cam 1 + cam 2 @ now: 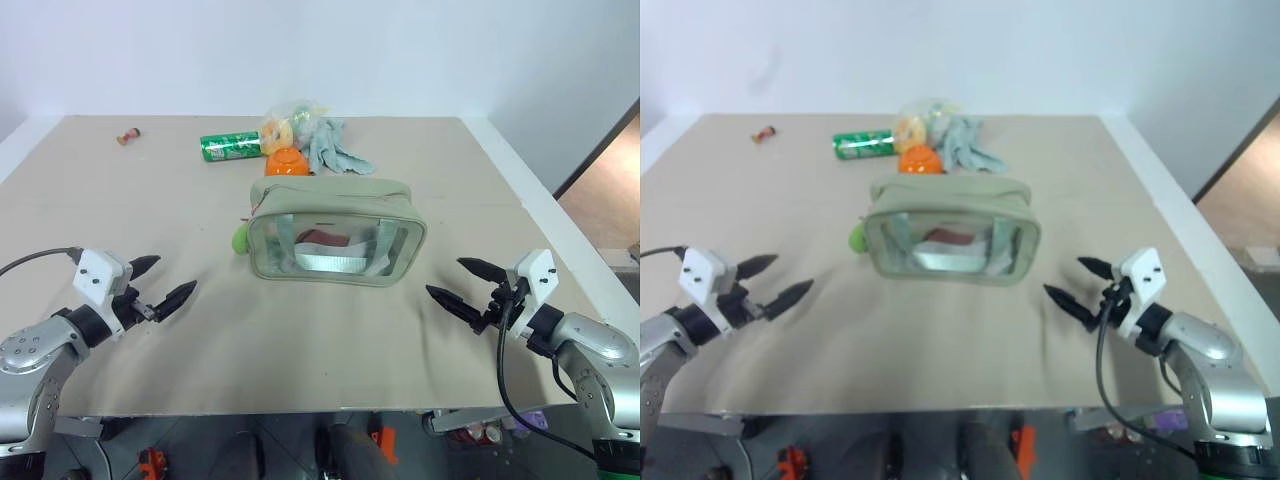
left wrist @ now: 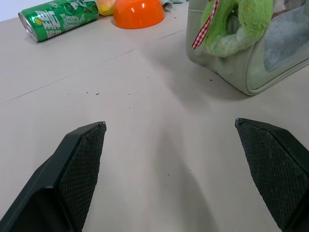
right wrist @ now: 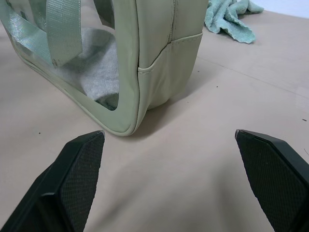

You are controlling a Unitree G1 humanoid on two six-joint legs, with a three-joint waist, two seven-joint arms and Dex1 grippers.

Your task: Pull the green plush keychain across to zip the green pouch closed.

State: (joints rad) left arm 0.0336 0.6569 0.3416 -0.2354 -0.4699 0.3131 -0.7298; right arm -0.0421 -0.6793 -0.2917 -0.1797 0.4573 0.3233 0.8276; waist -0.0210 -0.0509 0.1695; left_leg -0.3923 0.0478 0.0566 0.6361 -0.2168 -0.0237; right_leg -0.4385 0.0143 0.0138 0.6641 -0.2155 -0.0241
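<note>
One green pouch (image 1: pixel 335 232), one green plush keychain (image 1: pixel 240 238)

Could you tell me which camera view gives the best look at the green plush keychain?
The left wrist view: the green plush keychain appears large there, hanging at the end of the green pouch with a red checked ribbon. Both eye views show just a small lime blob at the pouch's left end.

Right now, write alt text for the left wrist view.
A green plush keychain hangs at the end of a green pouch on a beige table, beyond the open left end effector. Farther back lie a green can and an orange bowl.
</note>
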